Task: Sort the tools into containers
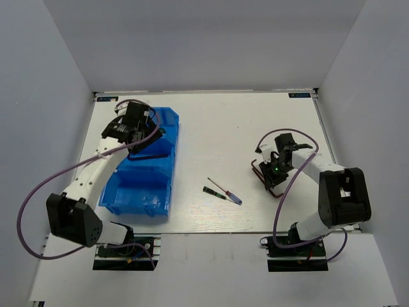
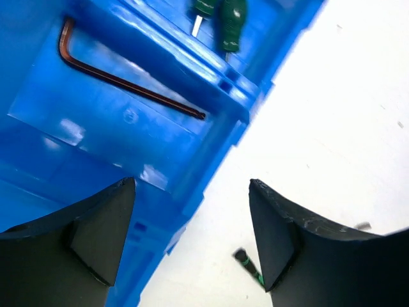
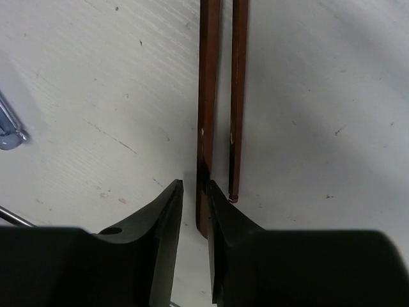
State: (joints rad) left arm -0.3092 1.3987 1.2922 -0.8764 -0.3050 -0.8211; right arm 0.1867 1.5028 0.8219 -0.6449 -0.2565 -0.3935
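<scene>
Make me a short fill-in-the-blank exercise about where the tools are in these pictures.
1. The bins are coloured ___.
2. ___ thin screwdrivers lie on the table, outside the bins.
3. The left gripper hangs over the bins with its jaws ___.
4. Inside the bins, a hex key lies one compartment away from stubby screwdrivers with ___ handles.
Missing words: blue; two; open; green.

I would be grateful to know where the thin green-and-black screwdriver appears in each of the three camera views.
Top external: the thin green-and-black screwdriver lies on the white table, towards its near edge, right of the bright blue plastic bins.
Left wrist: only its dark end shows near the bottom edge, right of centre.
Right wrist: not recognisable.
Shared landmark: the blue bins, in the top and left wrist views.
</scene>
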